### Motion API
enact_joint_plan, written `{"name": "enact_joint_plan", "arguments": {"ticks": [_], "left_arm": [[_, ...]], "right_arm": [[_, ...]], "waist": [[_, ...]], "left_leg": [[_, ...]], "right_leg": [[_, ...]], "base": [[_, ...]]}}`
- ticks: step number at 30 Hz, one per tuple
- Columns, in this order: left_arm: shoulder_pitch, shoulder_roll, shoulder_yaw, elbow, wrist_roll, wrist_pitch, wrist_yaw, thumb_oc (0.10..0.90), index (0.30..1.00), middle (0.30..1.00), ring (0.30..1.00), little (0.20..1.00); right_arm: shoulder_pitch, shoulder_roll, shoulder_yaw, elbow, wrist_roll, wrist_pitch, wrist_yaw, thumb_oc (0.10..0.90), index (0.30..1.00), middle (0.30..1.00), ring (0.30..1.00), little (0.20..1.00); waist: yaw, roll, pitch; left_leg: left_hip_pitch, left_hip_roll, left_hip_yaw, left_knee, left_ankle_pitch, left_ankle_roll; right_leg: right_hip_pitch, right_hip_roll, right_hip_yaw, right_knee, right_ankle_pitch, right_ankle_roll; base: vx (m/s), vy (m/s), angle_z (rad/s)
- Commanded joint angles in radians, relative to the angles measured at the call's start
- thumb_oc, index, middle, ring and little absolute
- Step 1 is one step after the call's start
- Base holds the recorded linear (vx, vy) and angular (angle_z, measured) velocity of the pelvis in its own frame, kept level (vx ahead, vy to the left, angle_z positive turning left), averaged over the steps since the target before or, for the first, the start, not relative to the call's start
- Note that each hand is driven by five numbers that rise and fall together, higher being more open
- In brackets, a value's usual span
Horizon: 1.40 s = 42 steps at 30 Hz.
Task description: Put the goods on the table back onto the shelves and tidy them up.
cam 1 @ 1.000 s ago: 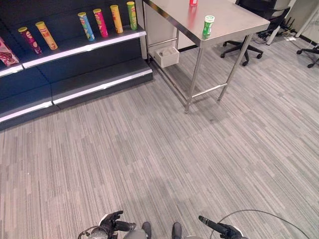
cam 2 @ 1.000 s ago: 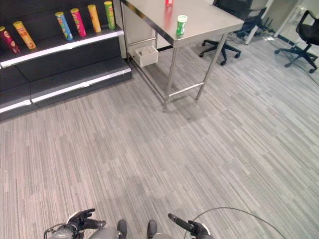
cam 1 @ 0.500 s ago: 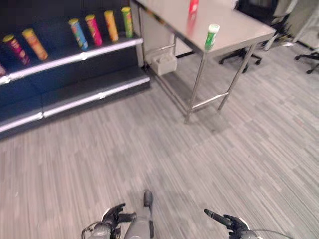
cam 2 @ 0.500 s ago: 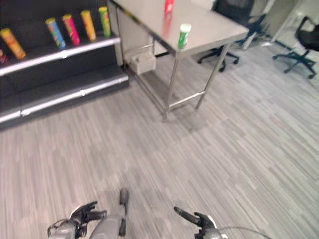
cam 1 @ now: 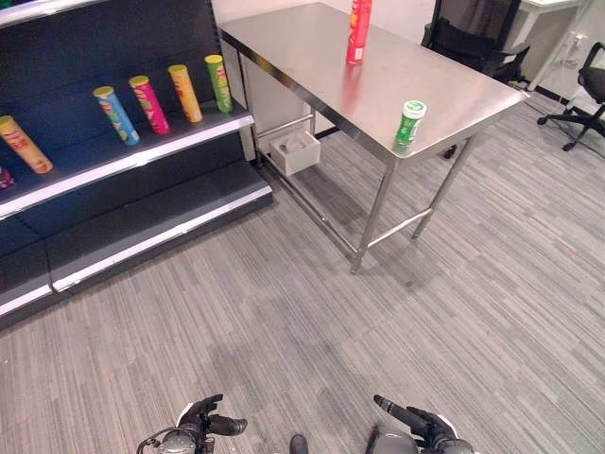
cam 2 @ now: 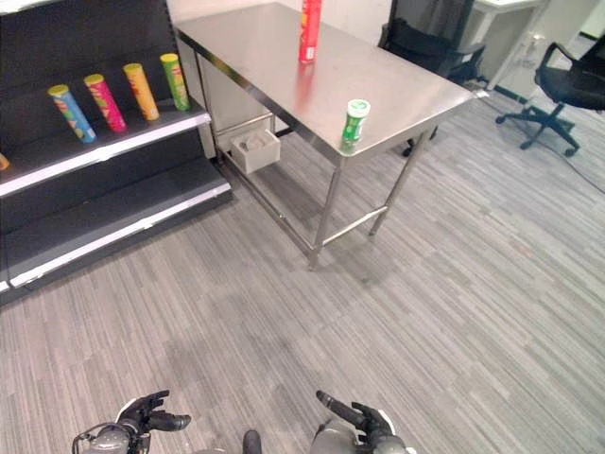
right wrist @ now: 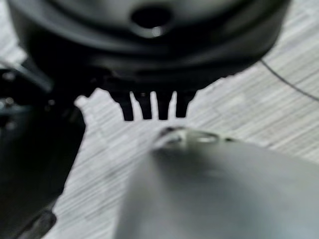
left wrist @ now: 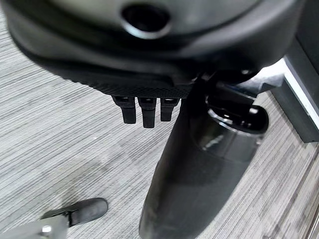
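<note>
left hand and right hand low above the floor, fingers loosely extended, empty

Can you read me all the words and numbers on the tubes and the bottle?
Red can on the table: print too small to read.
Green bottle near the table's edge: label too small to read.
Tube cans on the shelf, blue, pink, orange, green: print too small to read.
No sign or number can be read anywhere.

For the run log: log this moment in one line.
green can, red can on table | both hands low, empty | shelf untouched
</note>
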State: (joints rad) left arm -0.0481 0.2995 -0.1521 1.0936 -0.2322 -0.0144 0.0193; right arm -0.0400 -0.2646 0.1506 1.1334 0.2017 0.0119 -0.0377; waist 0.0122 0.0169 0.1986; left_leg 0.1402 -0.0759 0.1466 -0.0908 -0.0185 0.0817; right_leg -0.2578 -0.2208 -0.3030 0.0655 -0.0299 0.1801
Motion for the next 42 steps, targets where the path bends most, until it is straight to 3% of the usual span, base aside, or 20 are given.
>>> {"name": "enact_joint_plan", "arguments": {"ticks": [1,4,5,9,12,13,14,15,16,18,20,22,23,24,26,28,30,35,39,42], "left_arm": [[-0.054,0.028,-0.013,-0.084,0.006,-0.049,0.017,0.800,0.900,0.900,0.900,0.900],[-0.050,0.022,-0.021,-0.100,0.015,-0.055,0.018,0.800,0.900,0.900,0.900,0.900],[-0.046,0.013,-0.021,-0.104,0.010,-0.057,0.021,0.800,0.900,0.900,0.900,0.900],[-0.023,-0.001,-0.031,-0.117,-0.005,-0.051,0.013,0.800,0.900,0.900,0.900,0.900],[-0.015,-0.005,-0.026,-0.116,-0.019,-0.052,0.012,0.800,0.900,0.900,0.900,0.900],[-0.007,-0.010,-0.019,-0.114,-0.037,-0.049,0.008,0.800,0.900,0.900,0.900,0.900],[-0.007,-0.010,-0.019,-0.114,-0.037,-0.048,0.008,0.800,0.900,0.900,0.900,0.900],[-0.005,-0.015,-0.020,-0.115,-0.042,-0.046,0.010,0.800,0.900,0.900,0.900,0.900],[-0.006,-0.017,-0.021,-0.112,-0.045,-0.043,0.011,0.800,0.900,0.900,0.900,0.900],[-0.005,-0.022,-0.023,-0.096,-0.046,-0.040,0.015,0.800,0.900,0.900,0.900,0.900],[-0.010,-0.032,-0.026,-0.079,-0.049,-0.040,0.015,0.800,0.900,0.900,0.900,0.900],[-0.008,-0.038,-0.033,-0.070,-0.044,-0.038,0.013,0.800,0.900,0.900,0.900,0.900],[-0.010,-0.040,-0.039,-0.065,-0.043,-0.038,0.013,0.800,0.900,0.900,0.900,0.900],[-0.010,-0.040,-0.039,-0.065,-0.043,-0.038,0.013,0.800,0.900,0.900,0.900,0.900],[-0.008,-0.042,-0.040,-0.056,-0.048,-0.040,0.016,0.800,0.900,0.900,0.900,0.900],[-0.005,-0.050,-0.043,-0.028,-0.041,-0.043,0.019,0.800,0.900,0.900,0.900,0.900],[-0.002,-0.042,-0.031,0.029,-0.007,-0.038,0.017,0.800,0.900,0.900,0.900,0.900],[0.005,-0.007,0.004,0.055,0.009,-0.039,0.022,0.800,0.900,0.900,0.900,0.900],[0.040,0.012,0.053,0.026,0.043,-0.041,0.024,0.800,0.900,0.900,0.900,0.900],[0.052,-0.002,0.064,0.027,0.069,-0.039,0.024,0.800,0.900,0.900,0.900,0.900]], "right_arm": [[0.015,-0.069,0.001,0.015,0.010,-0.006,-0.030,0.800,0.900,0.900,0.900,0.900],[0.038,-0.067,0.009,0.046,-0.007,-0.002,-0.025,0.800,0.900,0.900,0.900,0.900],[0.041,-0.074,0.015,0.057,-0.010,-0.003,-0.023,0.800,0.900,0.900,0.900,0.900],[0.041,-0.098,0.016,0.042,0.007,-0.012,-0.025,0.800,0.900,0.900,0.900,0.900],[0.034,-0.107,0.015,0.029,0.020,-0.015,-0.024,0.800,0.900,0.900,0.900,0.900],[0.027,-0.117,0.021,0.002,0.026,-0.019,-0.023,0.800,0.900,0.900,0.900,0.900],[0.027,-0.117,0.021,0.002,0.026,-0.019,-0.024,0.800,0.900,0.900,0.900,0.900],[0.016,-0.129,0.028,-0.030,0.031,-0.022,-0.027,0.800,0.900,0.900,0.900,0.900],[0.011,-0.134,0.031,-0.042,0.037,-0.023,-0.029,0.800,0.900,0.900,0.900,0.900],[0.003,-0.137,0.028,-0.043,0.047,-0.021,-0.037,0.800,0.900,0.900,0.900,0.900],[-0.002,-0.137,0.026,-0.038,0.057,-0.020,-0.043,0.800,0.900,0.900,0.900,0.900],[-0.002,-0.134,0.026,-0.034,0.055,-0.021,-0.046,0.800,0.900,0.900,0.900,0.900],[-0.005,-0.131,0.034,-0.034,0.049,-0.021,-0.050,0.800,0.900,0.900,0.900,0.900],[-0.005,-0.131,0.034,-0.034,0.049,-0.021,-0.049,0.800,0.900,0.900,0.900,0.900],[-0.007,-0.131,0.043,-0.032,0.040,-0.023,-0.052,0.800,0.900,0.900,0.900,0.900],[-0.006,-0.125,0.043,-0.019,0.023,-0.026,-0.051,0.800,0.900,0.900,0.900,0.900],[-0.004,-0.112,0.003,0.004,0.022,-0.018,-0.068,0.800,0.900,0.900,0.900,0.900],[-0.002,-0.137,-0.097,-0.004,0.063,-0.019,-0.102,0.800,0.900,0.900,0.900,0.900],[0.080,-0.261,-0.332,-0.303,0.089,-0.067,-0.195,0.800,0.900,0.900,0.900,0.900],[0.119,-0.334,-0.442,-0.517,0.042,-0.097,-0.238,0.800,0.900,0.900,0.900,0.900]], "waist": [[-0.038,-0.040,0.021],[-0.040,-0.058,0.012],[-0.046,-0.057,0.001],[-0.047,-0.047,-0.017],[-0.044,-0.048,-0.011],[-0.036,-0.051,0.004],[-0.037,-0.050,0.003],[-0.028,-0.058,0.034],[-0.025,-0.062,0.047],[-0.024,-0.060,0.059],[-0.016,-0.055,0.065],[-0.010,-0.054,0.056],[0.008,-0.040,0.050],[0.007,-0.041,0.048],[0.030,-0.024,0.041],[0.022,-0.009,0.017],[0.011,-0.016,-0.018],[0.000,-0.024,-0.027],[-0.033,-0.025,-0.032],[-0.047,-0.026,-0.038]], "left_leg": [[-0.024,0.049,-0.054,0.004,-0.022,-0.090],[0.015,0.047,-0.075,0.004,-0.055,-0.102],[0.026,0.072,-0.081,0.004,-0.059,-0.114],[0.015,0.132,-0.097,0.084,-0.082,-0.149],[-0.011,0.139,-0.098,0.167,-0.079,-0.165],[-0.062,0.139,-0.101,0.295,-0.043,-0.183],[-0.067,0.140,-0.103,0.302,-0.046,-0.184],[-0.162,0.148,-0.106,0.485,0.013,-0.193],[-0.200,0.154,-0.105,0.567,0.041,-0.193],[-0.256,0.176,-0.080,0.620,0.061,-0.180],[-0.307,0.187,-0.057,0.571,0.034,-0.168],[-0.300,0.184,-0.046,0.418,0.008,-0.161],[-0.313,0.183,-0.093,0.247,0.074,-0.176],[-0.313,0.181,-0.094,0.243,0.079,-0.176],[-0.327,0.169,-0.201,0.138,0.143,-0.192],[-0.247,0.176,-0.216,0.049,0.129,-0.196],[-0.172,0.164,-0.143,0.017,0.104,-0.184],[-0.130,0.148,-0.080,0.004,0.074,-0.163],[-0.099,0.133,-0.025,0.004,0.035,-0.143],[-0.084,0.128,-0.003,0.004,0.019,-0.134]], "right_leg": [[0.092,0.076,0.115,-0.100,0.170,0.016],[0.117,0.079,0.122,-0.141,0.204,0.012],[0.138,0.090,0.109,-0.149,0.209,0.002],[0.192,0.125,0.079,-0.153,0.160,-0.031],[0.213,0.132,0.070,-0.153,0.140,-0.048],[0.234,0.139,0.066,-0.150,0.117,-0.068],[0.233,0.140,0.065,-0.150,0.117,-0.068],[0.261,0.140,0.059,-0.147,0.093,-0.092],[0.274,0.145,0.058,-0.145,0.082,-0.106],[0.296,0.150,0.050,-0.145,0.057,-0.120],[0.324,0.152,0.047,-0.149,0.041,-0.118],[0.335,0.143,0.048,-0.153,0.034,-0.103],[0.345,0.152,0.061,-0.153,0.021,-0.096],[0.343,0.151,0.059,-0.153,0.021,-0.095],[0.362,0.167,0.086,-0.153,0.005,-0.094],[0.375,0.164,0.101,-0.153,-0.001,-0.080],[0.378,0.122,0.133,-0.151,0.018,-0.054],[0.363,0.083,0.170,-0.133,0.032,-0.027],[0.339,0.054,0.203,-0.121,0.049,0.003],[0.335,0.042,0.213,-0.124,0.054,0.013]], "base": [[0.29,-0.139,0.33],[0.28,-0.184,0.64],[0.30,-0.262,0.49],[0.25,-0.263,0.41],[0.13,-0.173,-0.07],[0.06,-0.119,-0.01],[0.07,-0.248,0.03],[0.04,-0.204,0.09],[0.06,-0.245,0.16],[0.08,-0.119,0.15],[0.15,-0.018,0.13],[0.24,0.100,0.13],[0.21,0.120,-0.09],[0.22,0.121,-0.13],[0.19,0.101,-0.30],[0.23,0.203,-0.81],[0.26,0.364,-0.86],[0.09,0.203,-0.56],[0.04,0.159,-0.41],[0.04,0.087,-0.42]]}}
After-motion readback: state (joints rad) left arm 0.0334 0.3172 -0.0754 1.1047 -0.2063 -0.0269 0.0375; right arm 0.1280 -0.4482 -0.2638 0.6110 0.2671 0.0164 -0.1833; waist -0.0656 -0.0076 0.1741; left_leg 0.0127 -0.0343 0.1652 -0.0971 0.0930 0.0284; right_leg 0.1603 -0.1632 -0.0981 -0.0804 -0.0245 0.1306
